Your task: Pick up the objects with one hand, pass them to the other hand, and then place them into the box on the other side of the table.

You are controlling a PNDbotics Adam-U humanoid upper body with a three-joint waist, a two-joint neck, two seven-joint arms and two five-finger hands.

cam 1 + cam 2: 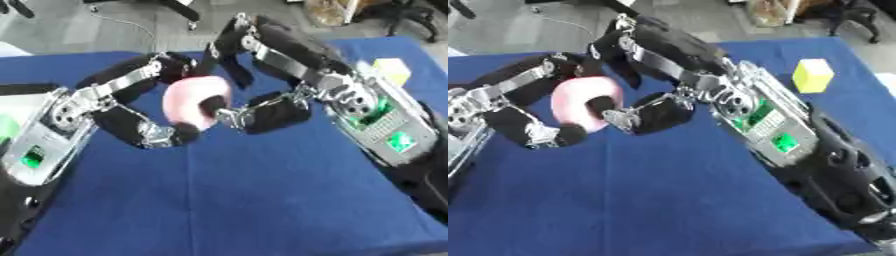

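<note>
Above mid-table, both robot hands, left [131, 127] and right [262, 112], pinch a pink ring [194, 102], blue cloth [262, 200] open nearer.

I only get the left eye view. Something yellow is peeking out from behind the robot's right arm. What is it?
Observer: The right eye view shows all of it. It's a boxy yellow block, sitting alone on the blue tablecloth.
Operator: Is it touching the arm that's at the pink ring?
Observer: No. In the right eye view a strip of bare blue cloth shows between the block and the right arm, so they are apart.
</note>
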